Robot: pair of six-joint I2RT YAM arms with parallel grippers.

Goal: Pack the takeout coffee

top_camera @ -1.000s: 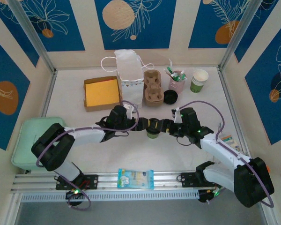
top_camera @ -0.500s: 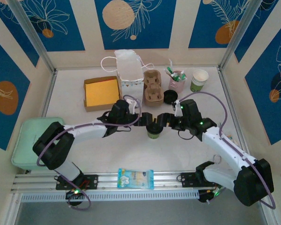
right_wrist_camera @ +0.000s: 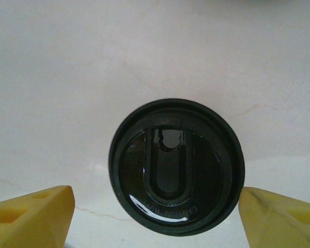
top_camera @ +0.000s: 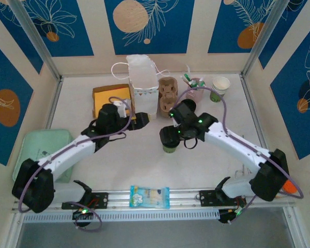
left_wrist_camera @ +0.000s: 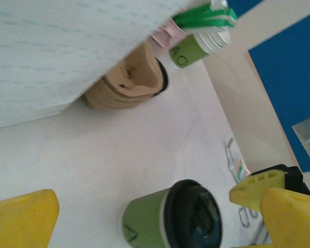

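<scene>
Right gripper [right_wrist_camera: 155, 217]: jaws spread wide, nothing held. Yellow fingertips [right_wrist_camera: 33, 217] flank the black lid [right_wrist_camera: 175, 165], viewed from straight above; no contact visible. Lid sits on the takeout coffee cup [left_wrist_camera: 142, 222], green wall, upright near the centre of the white table [top_camera: 124, 165], in front of the cardboard cup carrier [top_camera: 168, 95]. Left gripper [top_camera: 139, 119]: fully spread, empty, off to the cup's left, beside the white paper bag [top_camera: 143, 77]. Second cup [top_camera: 219, 89], unlidded, white above green, stands back right next to the pink utensil cup [top_camera: 195, 89].
</scene>
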